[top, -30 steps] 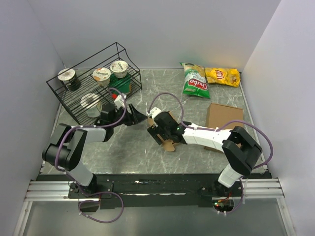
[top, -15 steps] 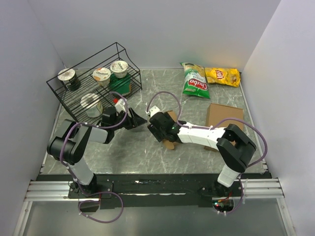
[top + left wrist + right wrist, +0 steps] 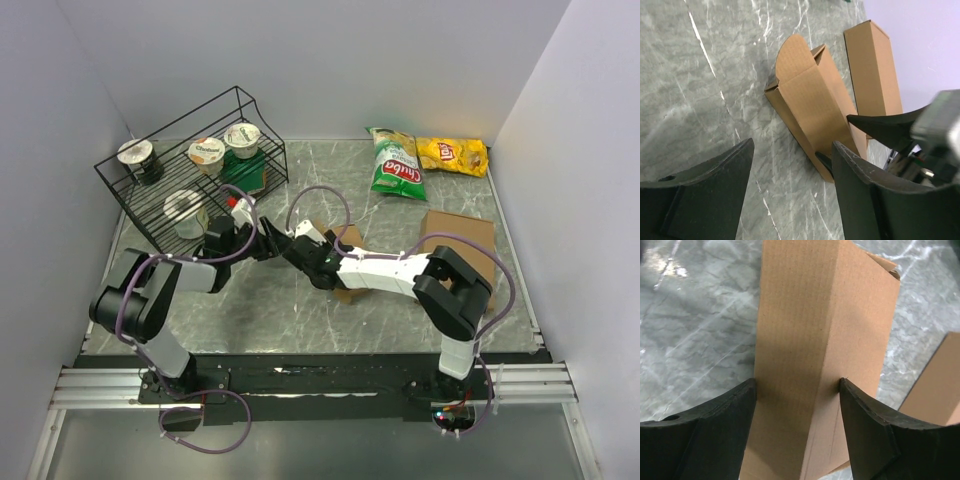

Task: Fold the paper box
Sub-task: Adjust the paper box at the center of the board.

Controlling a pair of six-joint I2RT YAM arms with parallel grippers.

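Note:
The paper box (image 3: 805, 315) is a brown kraft sleeve, part-folded into a long tube with a rounded flap at its far end (image 3: 810, 95). My right gripper (image 3: 798, 382) is shut on it, one finger pressed to each side wall. In the top view the box (image 3: 347, 238) sits mid-table, mostly hidden under the right gripper (image 3: 318, 262). My left gripper (image 3: 792, 145) is open over bare marble, just short of the box's near end, and it holds nothing. Seen from above, the left gripper (image 3: 280, 241) nearly meets the right one.
A black wire rack (image 3: 160, 190) with several yogurt cups stands at the back left. A green chip bag (image 3: 396, 165) and a yellow one (image 3: 452, 155) lie at the back right. A plain cardboard slab (image 3: 458, 238) lies right of the box.
The right gripper has turned but barely shifted, and its jaws have narrowed onto the box walls. The left gripper has narrowed slightly and stayed put.

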